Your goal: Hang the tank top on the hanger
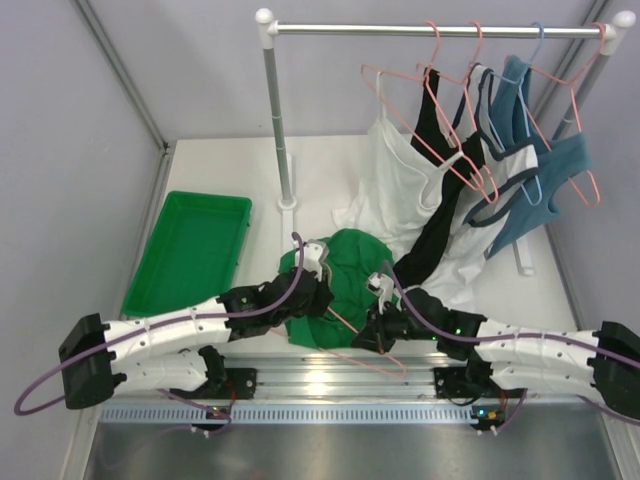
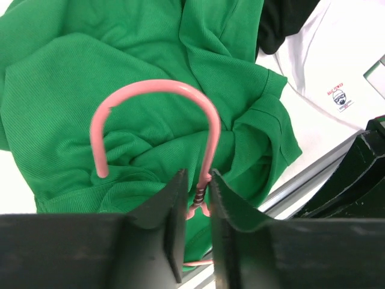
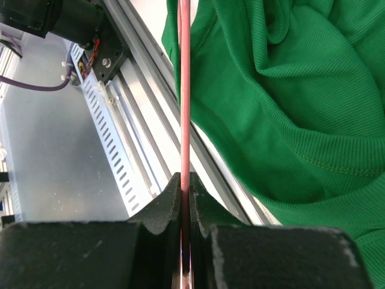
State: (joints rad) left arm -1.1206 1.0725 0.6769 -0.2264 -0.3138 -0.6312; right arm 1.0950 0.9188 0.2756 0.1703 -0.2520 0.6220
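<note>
Two tight grips on hanger [image 2: 156, 85]: left claw [image 2: 197, 179], right claw [image 3: 185, 182].

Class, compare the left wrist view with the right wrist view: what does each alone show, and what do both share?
Only left wrist: the curved hook of the hanger, its twisted neck held in the left pincer, plus a white garment and a black garment. Only right wrist: a straight hanger wire clamped in the right pincer, and the slotted cable duct. Both: the tank top and the pink hanger.
</note>
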